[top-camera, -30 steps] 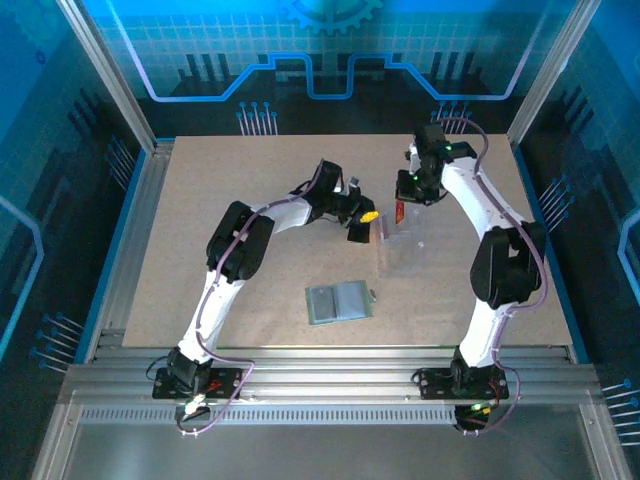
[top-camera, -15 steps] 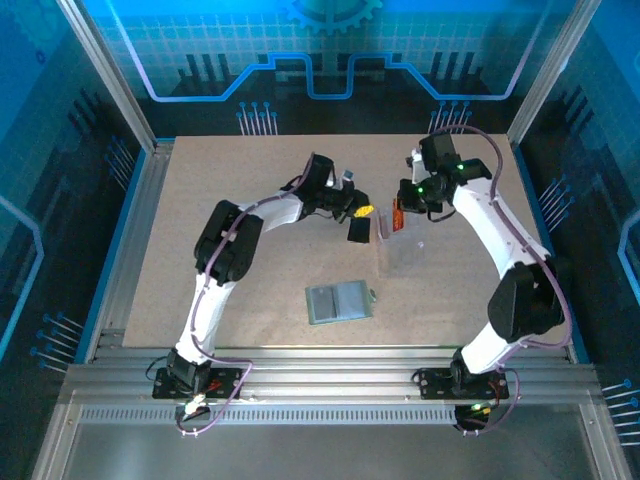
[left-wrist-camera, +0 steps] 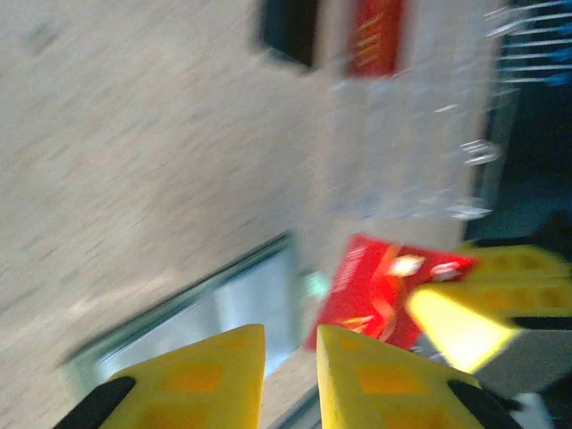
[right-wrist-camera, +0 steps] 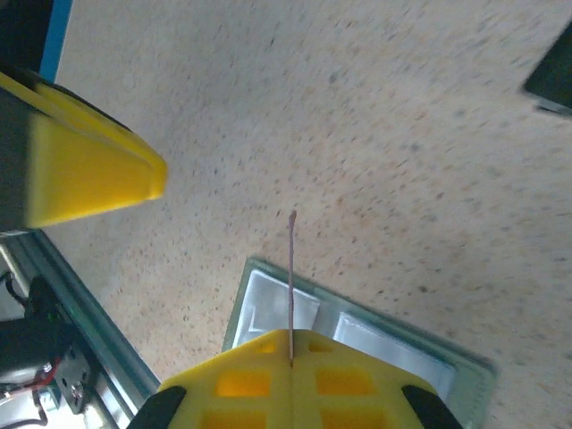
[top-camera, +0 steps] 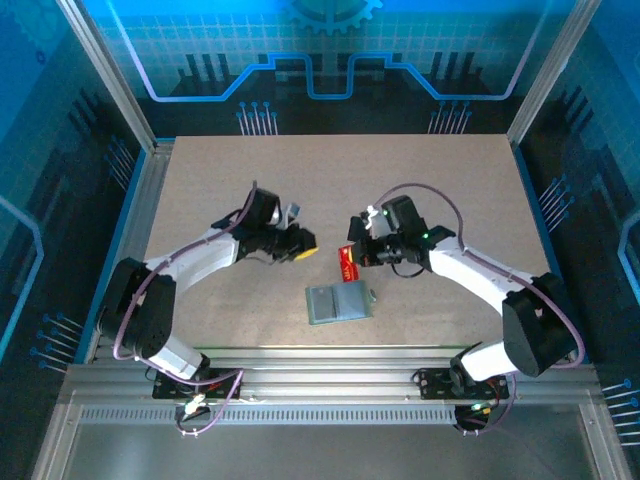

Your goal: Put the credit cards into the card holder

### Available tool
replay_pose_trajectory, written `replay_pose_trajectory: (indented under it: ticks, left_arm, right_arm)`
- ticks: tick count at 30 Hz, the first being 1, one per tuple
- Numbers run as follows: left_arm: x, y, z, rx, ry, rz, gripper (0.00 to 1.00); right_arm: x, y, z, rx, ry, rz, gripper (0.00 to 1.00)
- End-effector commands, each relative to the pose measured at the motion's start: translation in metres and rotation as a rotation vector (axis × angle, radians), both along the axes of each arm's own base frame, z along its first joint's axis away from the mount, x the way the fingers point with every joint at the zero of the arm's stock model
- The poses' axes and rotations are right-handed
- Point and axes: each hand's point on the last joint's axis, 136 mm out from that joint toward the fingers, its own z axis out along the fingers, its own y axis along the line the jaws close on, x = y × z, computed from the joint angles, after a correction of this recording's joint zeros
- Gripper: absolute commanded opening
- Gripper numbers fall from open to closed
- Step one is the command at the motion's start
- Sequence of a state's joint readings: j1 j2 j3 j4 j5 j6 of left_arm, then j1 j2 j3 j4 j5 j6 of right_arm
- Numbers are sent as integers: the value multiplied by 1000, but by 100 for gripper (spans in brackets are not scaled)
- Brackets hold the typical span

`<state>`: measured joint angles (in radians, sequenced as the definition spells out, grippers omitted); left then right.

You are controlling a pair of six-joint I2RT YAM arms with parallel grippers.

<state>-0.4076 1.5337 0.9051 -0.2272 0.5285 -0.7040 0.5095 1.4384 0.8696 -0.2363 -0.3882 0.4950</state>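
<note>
left gripper (left-wrist-camera: 288, 335) had its fingers parted just a crack with nothing between them, hanging above the table (top-camera: 200, 180). the card holder (top-camera: 338, 302) lay flat ahead of and below those fingers, and nothing was pinning it down.

moving right, the right gripper (right-wrist-camera: 291, 344) was pinched shut on the red card (left-wrist-camera: 380, 286), which stuck straight out past its fingertips, edge-on in its own wrist view. the holder sat right underneath those fingers, and the card didn't look to be touching it yet. a dark rectangle well off to the far side of the right fingers was probably the black card (right-wrist-camera: 550, 80), but it was too blurry to be sure. the clear pouch (left-wrist-camera: 411, 143) lay out past the red card from the left fingers.

what could've gone wrong from there: the holder was loose, so if the card's edge missed the slot and pushed on the sleeve, i'd expect the whole thing to skate across the table. the pinch was only on one end of a thin card, so it could also swivel between the fingers. the two grippers were pretty near each other too, so they could bump.
</note>
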Motion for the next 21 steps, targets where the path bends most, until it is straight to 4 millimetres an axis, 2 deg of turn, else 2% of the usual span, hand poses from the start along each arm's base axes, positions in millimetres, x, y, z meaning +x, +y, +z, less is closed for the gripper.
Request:
replay_pose_trajectory:
  ticks: [1, 4, 10, 14, 21]
  left_arm:
    - [-36, 20, -37, 156, 49, -52, 28]
    - [-52, 14, -52, 186, 67, -98, 33]
    - [-60, -1, -74, 249, 83, -144, 35]
    - [-61, -2, -86, 294, 98, -148, 33]
    - [-69, 8, -109, 364, 131, -151, 27]
  right_arm:
    - [6, 22, 3, 131, -58, 18, 0]
    - [-1, 28, -17, 133, -28, 32, 0]
    - [-7, 27, -49, 103, 16, 19, 0]
    - [-9, 24, -55, 96, 25, 9, 0]
    - [-10, 19, -49, 105, 16, 2, 0]
